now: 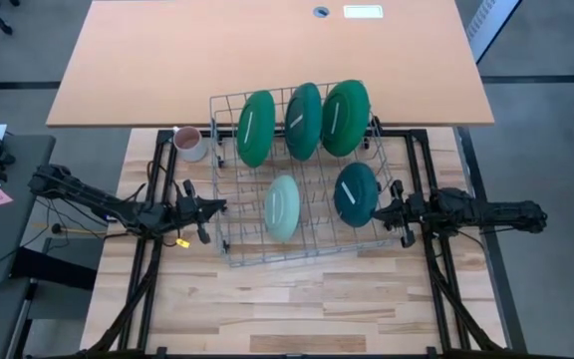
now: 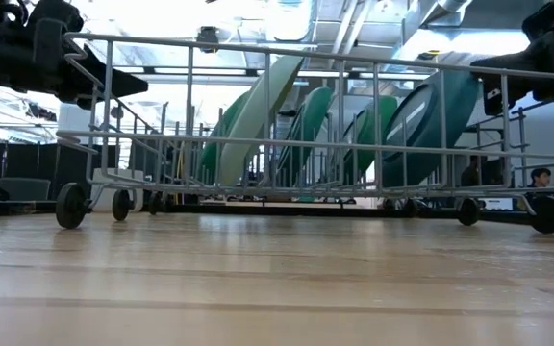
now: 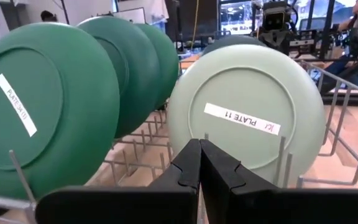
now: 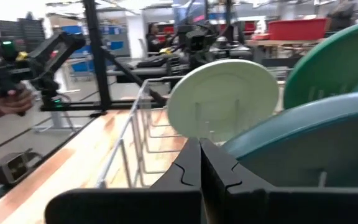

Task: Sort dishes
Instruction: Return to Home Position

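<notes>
A wire dish rack (image 1: 247,244) stands mid-table. Three large dark green plates (image 1: 257,128) (image 1: 304,121) (image 1: 346,118) stand on edge in its far row, held between the wire tines. In the near row stand a pale mint plate (image 1: 282,207) (image 3: 247,118) and a dark teal plate (image 1: 356,193) (image 4: 309,149). My left gripper (image 1: 205,209) (image 3: 199,168) is shut, level, just outside the rack's left side, pointing at the mint plate. My right gripper (image 1: 385,212) (image 4: 199,165) is shut, level, at the rack's right side beside the teal plate.
A pinkish-white mug (image 1: 189,143) stands on the table off the rack's far left corner. A tan desk top (image 1: 267,50) lies beyond the far edge. Bare wooden table (image 1: 287,309) stretches in front of the rack. A person's hand (image 4: 5,102) shows in the room behind.
</notes>
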Available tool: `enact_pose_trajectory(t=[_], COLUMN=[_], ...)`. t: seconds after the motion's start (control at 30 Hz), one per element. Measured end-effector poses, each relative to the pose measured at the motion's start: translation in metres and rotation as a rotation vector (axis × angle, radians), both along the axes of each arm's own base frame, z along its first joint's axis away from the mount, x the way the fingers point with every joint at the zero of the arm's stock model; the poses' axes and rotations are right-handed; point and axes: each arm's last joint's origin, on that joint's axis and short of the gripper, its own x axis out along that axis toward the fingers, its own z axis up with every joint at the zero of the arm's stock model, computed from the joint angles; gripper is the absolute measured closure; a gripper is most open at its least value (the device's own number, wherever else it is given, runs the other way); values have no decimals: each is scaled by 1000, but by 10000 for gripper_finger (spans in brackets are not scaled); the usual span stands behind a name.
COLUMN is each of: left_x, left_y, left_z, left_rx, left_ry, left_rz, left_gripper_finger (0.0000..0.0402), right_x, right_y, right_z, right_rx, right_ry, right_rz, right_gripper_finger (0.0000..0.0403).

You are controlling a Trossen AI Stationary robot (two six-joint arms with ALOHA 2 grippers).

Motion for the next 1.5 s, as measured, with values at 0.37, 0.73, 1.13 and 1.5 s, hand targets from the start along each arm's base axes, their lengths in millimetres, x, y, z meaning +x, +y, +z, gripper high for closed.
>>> enact_pose_trajectory(t=[0.37,0.73,1.13,1.5], left_x=[-8,-11,-12,-21], left_y=[2,3,1,2], left_z=[-6,-9,-5,13], left_rx=[-99,-108,-59,80], left_ry=[27,54,40,-94], left_rz=[1,-15,-89,-219], left_gripper_finger=[401,401,401,401], right_x=[0,0,0,0], right_y=[0,1,1,1], right_z=[-3,-3,-3,-4], right_rx=[5,16,50,50], right_ry=[34,37,39,39], right_rz=[16,34,37,38], right_gripper_finger=[396,389,388,388])
